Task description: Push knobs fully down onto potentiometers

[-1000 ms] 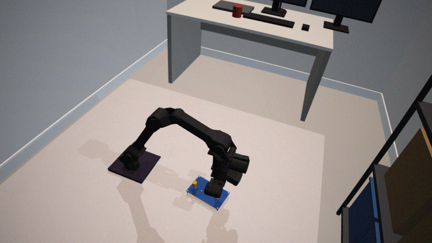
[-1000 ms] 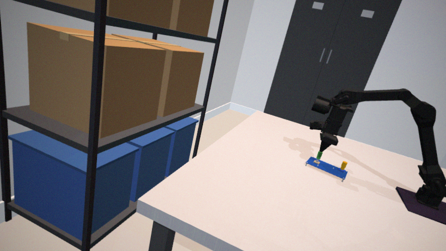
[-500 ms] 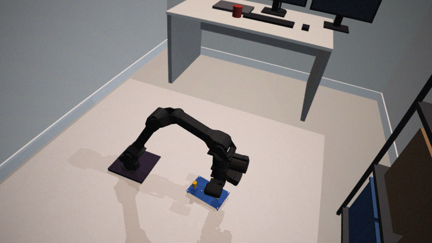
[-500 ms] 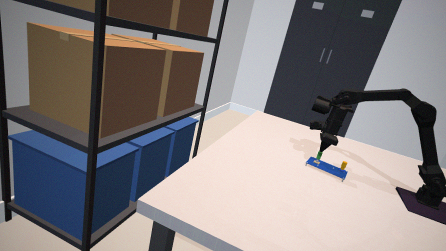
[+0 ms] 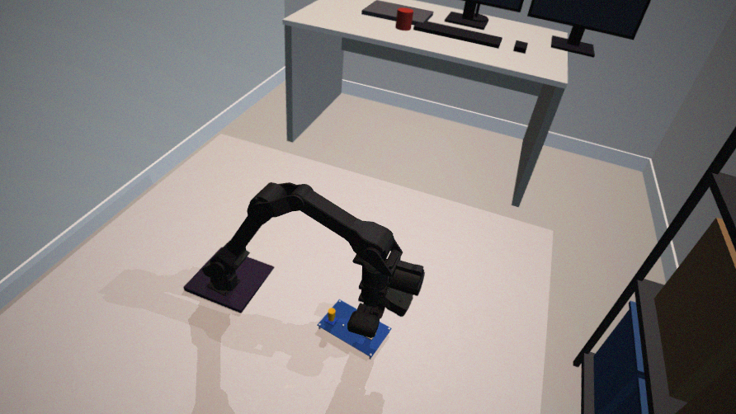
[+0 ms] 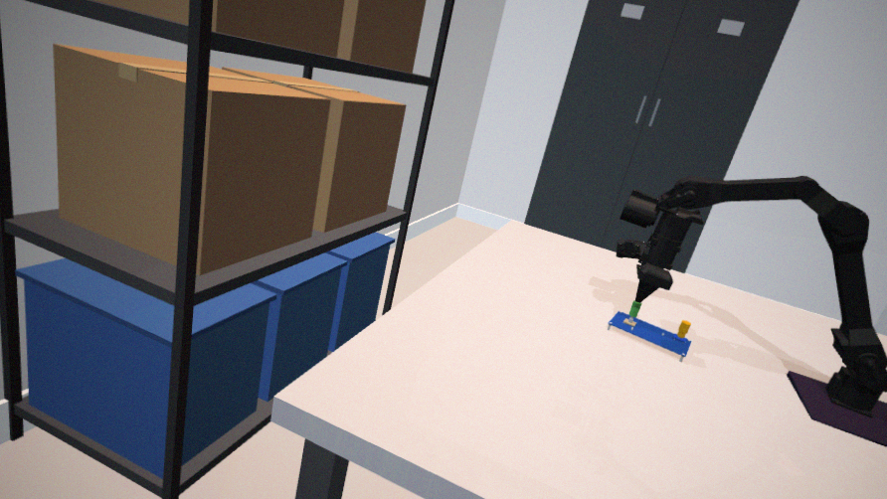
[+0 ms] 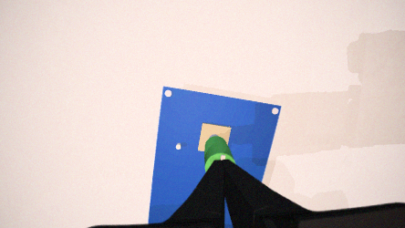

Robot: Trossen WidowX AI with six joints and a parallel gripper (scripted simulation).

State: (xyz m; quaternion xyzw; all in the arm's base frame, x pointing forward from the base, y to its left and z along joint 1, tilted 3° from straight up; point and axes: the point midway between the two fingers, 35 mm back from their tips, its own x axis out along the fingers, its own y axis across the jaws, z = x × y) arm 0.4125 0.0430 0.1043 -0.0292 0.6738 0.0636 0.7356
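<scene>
The blue circuit board (image 5: 379, 341) (image 6: 652, 333) (image 7: 178, 187) stands on short legs on the table. The green knob (image 6: 634, 309) (image 7: 216, 148) stands over the tan potentiometer (image 6: 628, 322) (image 7: 209, 130), with a bit of grey shaft showing beneath it. My gripper (image 6: 638, 300) (image 7: 221, 166) is shut and empty; its fingertips are at the top of the green knob. Contact is too small to tell. The gripper body hides the green knob in the top view. The yellow knob (image 5: 331, 313) (image 6: 683, 328) stands upright at the board's other end; whether it has a gap beneath is unclear.
The arm's dark base plate (image 5: 257, 272) (image 6: 806, 397) lies on the table on the yellow knob's side of the board. A shelf rack (image 6: 186, 297) with cartons and blue bins stands beyond the table edge. A desk (image 5: 355, 30) with monitors stands behind.
</scene>
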